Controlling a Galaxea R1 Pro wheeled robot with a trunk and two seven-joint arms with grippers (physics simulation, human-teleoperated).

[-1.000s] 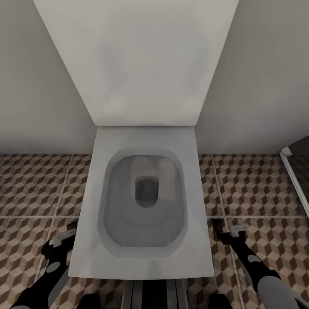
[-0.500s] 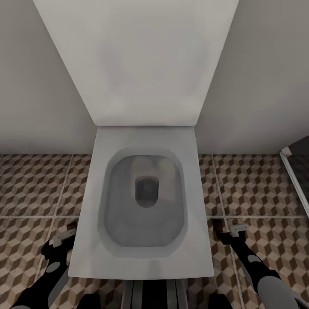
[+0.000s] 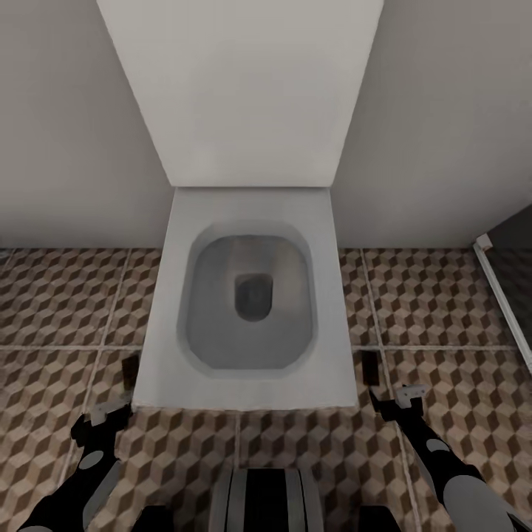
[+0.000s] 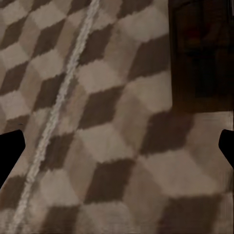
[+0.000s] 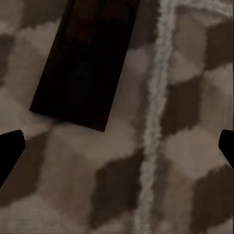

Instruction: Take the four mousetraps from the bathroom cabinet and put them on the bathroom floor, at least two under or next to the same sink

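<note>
A dark flat rectangular mousetrap (image 3: 130,373) lay on the brown, beige and white cube-patterned tile floor (image 3: 59,303) just left of the white square ceramic toilet (image 3: 247,377), a second mousetrap (image 3: 370,367) just right of it. The left gripper (image 3: 103,415) and right gripper (image 3: 399,399) hung near them, each spread wide and empty, beside the dark shower enclosure (image 3: 517,273) at far right

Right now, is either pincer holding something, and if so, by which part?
Nothing is held. The left pincer and right pincer are both open above the bathroom floor, with bare tile between their fingertips.
</note>
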